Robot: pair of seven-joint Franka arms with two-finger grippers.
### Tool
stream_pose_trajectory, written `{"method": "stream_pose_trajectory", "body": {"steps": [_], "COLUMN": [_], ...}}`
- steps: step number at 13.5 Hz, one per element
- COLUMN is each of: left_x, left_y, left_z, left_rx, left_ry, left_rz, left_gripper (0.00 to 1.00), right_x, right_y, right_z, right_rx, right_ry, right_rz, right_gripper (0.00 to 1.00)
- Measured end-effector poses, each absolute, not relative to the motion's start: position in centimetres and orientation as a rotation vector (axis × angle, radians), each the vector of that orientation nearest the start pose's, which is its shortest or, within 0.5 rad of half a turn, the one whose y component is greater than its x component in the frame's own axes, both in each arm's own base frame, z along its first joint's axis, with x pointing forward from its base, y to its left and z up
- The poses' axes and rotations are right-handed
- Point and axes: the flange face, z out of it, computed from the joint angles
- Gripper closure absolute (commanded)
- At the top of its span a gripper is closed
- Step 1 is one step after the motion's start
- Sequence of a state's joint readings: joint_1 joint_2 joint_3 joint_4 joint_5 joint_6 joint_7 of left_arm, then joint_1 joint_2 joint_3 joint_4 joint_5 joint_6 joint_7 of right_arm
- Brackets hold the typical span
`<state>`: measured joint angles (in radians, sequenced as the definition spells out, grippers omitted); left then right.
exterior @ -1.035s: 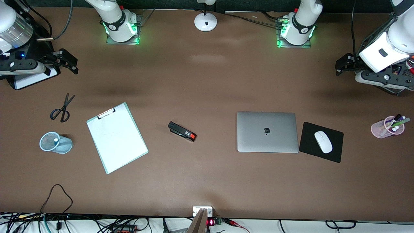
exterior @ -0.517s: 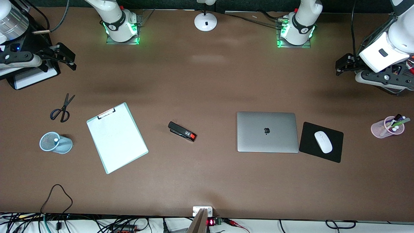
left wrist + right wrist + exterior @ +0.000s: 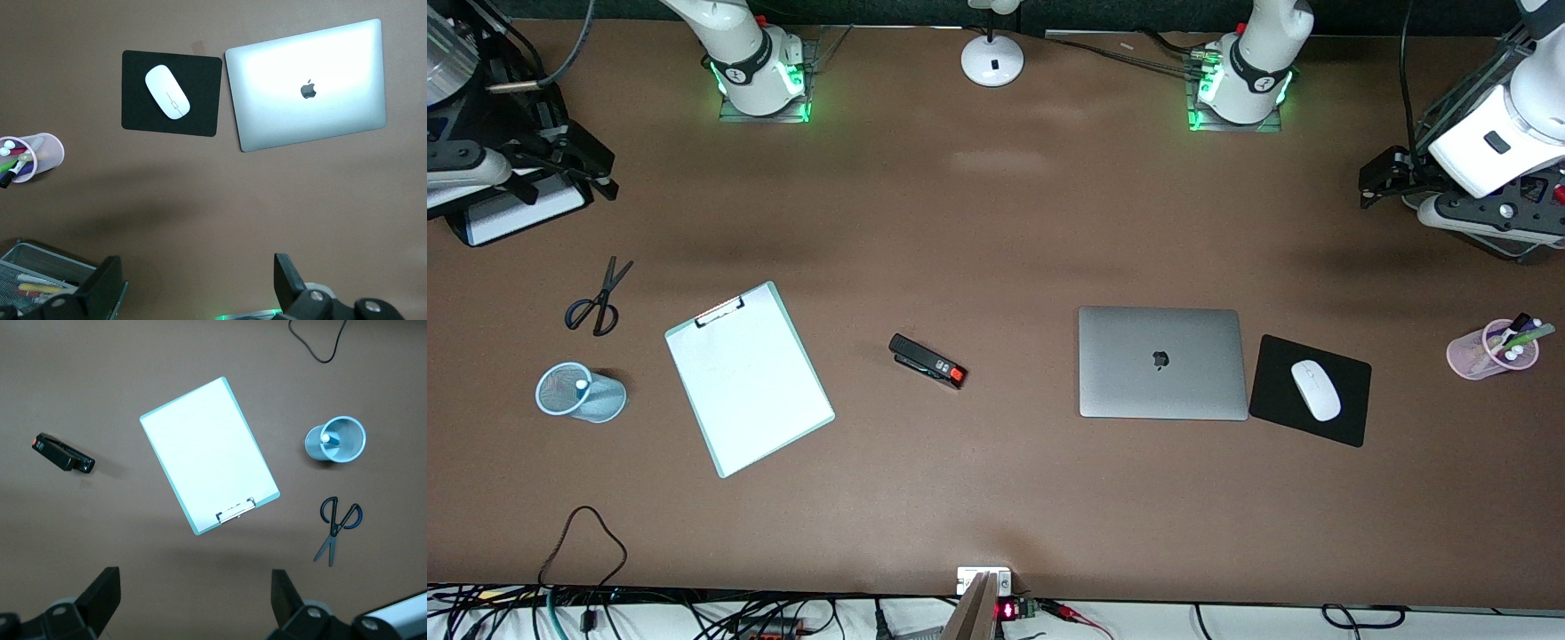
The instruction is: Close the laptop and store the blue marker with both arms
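Observation:
The silver-grey laptop (image 3: 1160,362) (image 3: 310,83) lies shut on the brown table, apple logo up, toward the left arm's end. Toward the right arm's end, a pale blue mesh cup (image 3: 605,400) (image 3: 347,450) holds the blue marker (image 3: 582,384) (image 3: 326,439); only its white end and a bit of blue show. My left gripper (image 3: 1374,178) (image 3: 200,287) hangs open and empty above the table edge at its own end. My right gripper (image 3: 596,169) (image 3: 193,600) hangs open and empty over the table corner at its end.
A black mouse pad (image 3: 1272,391) with a white mouse (image 3: 1315,390) lies beside the laptop. A pink cup (image 3: 1476,356) holds several pens. A clipboard (image 3: 749,378), scissors (image 3: 599,298) and a black stapler (image 3: 927,361) lie mid-table. A lamp base (image 3: 992,60) stands between the arm bases.
The right gripper has drawn back toward the table's edge at its own end. The left gripper has shifted slightly the same way at its end. Nothing on the table has moved.

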<state>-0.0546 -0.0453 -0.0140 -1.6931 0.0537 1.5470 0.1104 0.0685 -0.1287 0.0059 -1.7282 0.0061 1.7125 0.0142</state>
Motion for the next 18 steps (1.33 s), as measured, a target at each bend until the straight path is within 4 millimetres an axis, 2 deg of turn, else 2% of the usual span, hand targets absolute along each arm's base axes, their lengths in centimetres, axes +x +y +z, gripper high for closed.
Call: {"method": "stream_pose_trajectory", "body": {"steps": [3, 8, 18], "left_x": [53.4, 53.1, 53.1], "left_y": [-2.4, 0.3, 0.1], "left_z": [58.8, 58.6, 58.6], "left_rx": [-3.075, -3.084, -3.083], "left_ry": [0.256, 0.178, 0.179], "left_rz": [0.169, 0.216, 0.215], "left_gripper": [0.00, 0.00, 0.00], "right_x": [53.2, 53.3, 53.8], "right_y": [3.0, 2.8, 2.5], "right_z": [63.4, 63.9, 63.2], "right_rx": [-3.124, -3.124, -3.126], "right_ry": [-0.070, -0.062, -0.055], "right_rz": [-0.186, -0.201, -0.179], "right_gripper": [0.00, 0.00, 0.00]}}
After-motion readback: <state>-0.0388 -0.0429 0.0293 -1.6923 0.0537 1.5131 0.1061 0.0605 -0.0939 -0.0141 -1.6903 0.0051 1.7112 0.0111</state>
